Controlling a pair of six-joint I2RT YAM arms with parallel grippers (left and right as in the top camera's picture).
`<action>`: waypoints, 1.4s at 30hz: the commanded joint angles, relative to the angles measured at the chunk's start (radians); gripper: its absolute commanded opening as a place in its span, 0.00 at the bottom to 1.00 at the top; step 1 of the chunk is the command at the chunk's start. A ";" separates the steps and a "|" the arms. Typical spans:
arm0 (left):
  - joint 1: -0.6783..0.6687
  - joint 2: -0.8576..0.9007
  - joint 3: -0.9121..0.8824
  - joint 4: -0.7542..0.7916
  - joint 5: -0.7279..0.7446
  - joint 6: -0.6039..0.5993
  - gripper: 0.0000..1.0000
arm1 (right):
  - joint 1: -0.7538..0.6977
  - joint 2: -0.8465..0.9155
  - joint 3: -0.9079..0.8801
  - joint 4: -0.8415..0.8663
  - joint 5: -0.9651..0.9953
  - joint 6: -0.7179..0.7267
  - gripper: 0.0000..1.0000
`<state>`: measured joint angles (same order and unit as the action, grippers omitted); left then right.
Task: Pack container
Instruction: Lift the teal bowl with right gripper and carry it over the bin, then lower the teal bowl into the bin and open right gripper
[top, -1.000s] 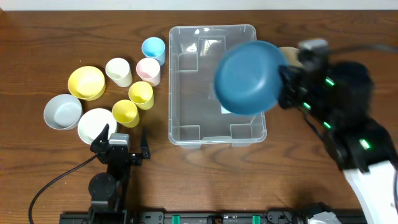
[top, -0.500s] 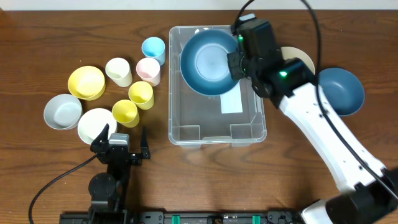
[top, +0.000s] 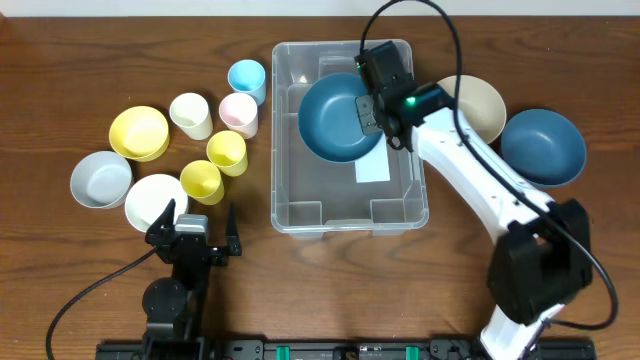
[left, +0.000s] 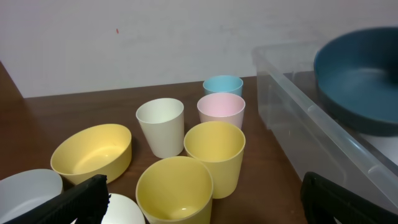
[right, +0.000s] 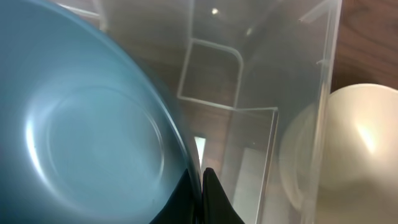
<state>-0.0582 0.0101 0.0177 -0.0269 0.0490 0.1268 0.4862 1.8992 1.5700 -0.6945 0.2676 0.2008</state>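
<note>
The container (top: 298, 196), a large clear bin, stands mid-table. My right gripper (top: 372, 108) is shut on the rim of a dark blue bowl (top: 338, 117), which it holds inside the bin's far half. In the right wrist view the black fingertips (right: 200, 186) pinch that bowl's edge (right: 87, 143) over the container floor (right: 249, 74). Near the table's front left my left gripper (top: 200, 225) stands open and holds nothing. In the left wrist view it (left: 205, 199) faces a yellow cup (left: 174, 190), with the container wall (left: 298, 118) and the blue bowl (left: 360, 81) to the right.
Right of the bin lie a cream bowl (top: 478, 105) and a second blue bowl (top: 543, 147). To its left are light blue (top: 246, 78), pink (top: 239, 113), white (top: 190, 114) and yellow (top: 227, 152) cups, and yellow (top: 138, 133), grey (top: 100, 179) and white (top: 155, 201) bowls.
My right arm has carried the blue bowl left from over the bin's right side and brought it down into the far half. The left arm has not moved.
</note>
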 joint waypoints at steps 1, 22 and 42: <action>-0.005 -0.005 -0.014 -0.040 -0.005 -0.012 0.98 | -0.006 0.023 0.027 0.018 0.087 0.023 0.01; -0.005 -0.005 -0.014 -0.040 -0.005 -0.012 0.98 | -0.022 0.115 0.027 0.097 0.216 -0.031 0.01; -0.005 -0.005 -0.014 -0.040 -0.005 -0.012 0.98 | -0.005 0.008 0.061 0.101 0.230 -0.061 0.68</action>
<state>-0.0582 0.0101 0.0177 -0.0265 0.0490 0.1272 0.4732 2.0018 1.5906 -0.5919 0.4702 0.1513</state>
